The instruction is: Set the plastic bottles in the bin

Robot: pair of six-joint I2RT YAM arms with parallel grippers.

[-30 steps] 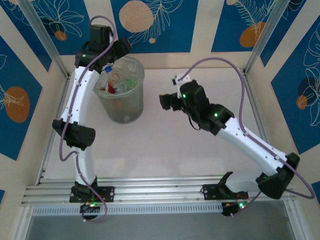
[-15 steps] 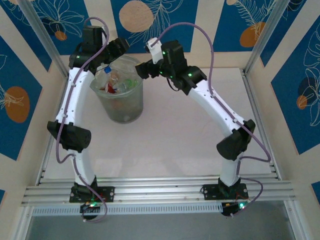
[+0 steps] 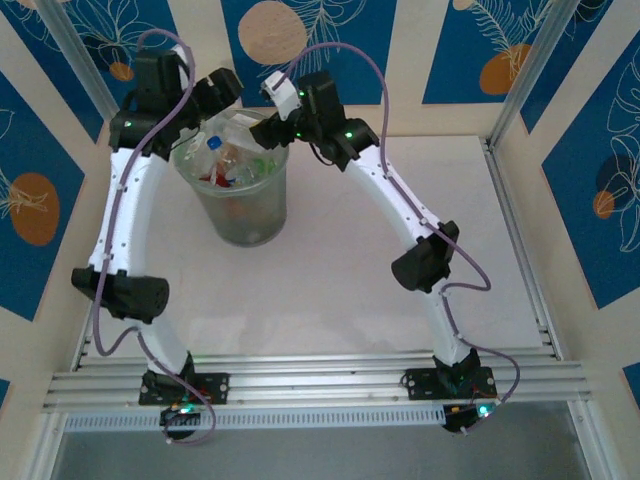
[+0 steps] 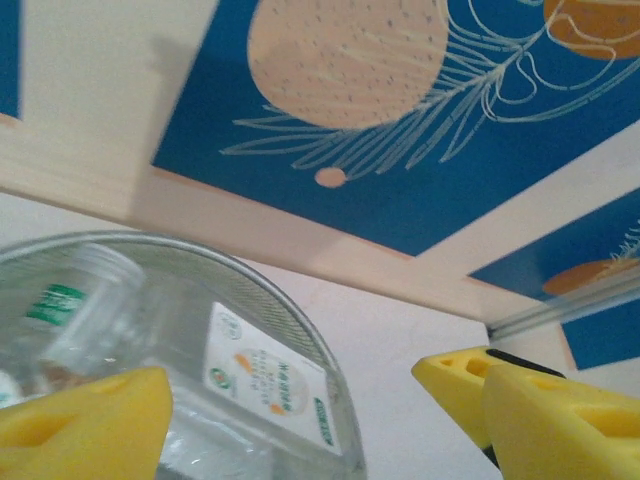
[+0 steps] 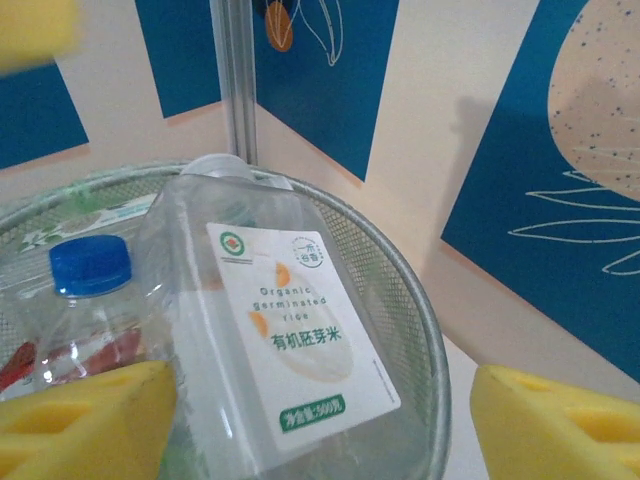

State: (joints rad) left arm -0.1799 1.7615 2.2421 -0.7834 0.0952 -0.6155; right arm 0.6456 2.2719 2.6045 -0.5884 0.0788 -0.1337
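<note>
The bin [image 3: 240, 205] stands at the back left of the table, heaped with plastic bottles. On top lies a large clear bottle with a white label [image 3: 238, 128] [image 5: 290, 340] [image 4: 268, 378], slanting against the mesh rim [image 5: 425, 310]. Beside it sits a blue-capped bottle [image 5: 90, 265] [image 3: 214, 143]. My left gripper [image 3: 222, 98] [image 4: 300, 430] hovers open over the bin's back left rim. Its yellow fingers [image 4: 85, 425] stand wide apart and grip nothing. At the back right rim my right gripper [image 3: 270, 126] [image 5: 320, 430] is open. It straddles the white-labelled bottle, and its right finger [image 5: 560, 425] stands clear of that bottle.
Blue and cream patterned walls [image 3: 310, 50] rise close behind the bin. An aluminium post [image 5: 235, 80] stands in the back left corner. White tabletop [image 3: 340, 270] stretches in front of and to the right of the bin. A rail [image 3: 320, 385] runs along the near edge.
My right arm swung from the table's middle to the bin's back rim. My left gripper moved to the left, and its jaws widened. The white-labelled bottle now rests on the heap.
</note>
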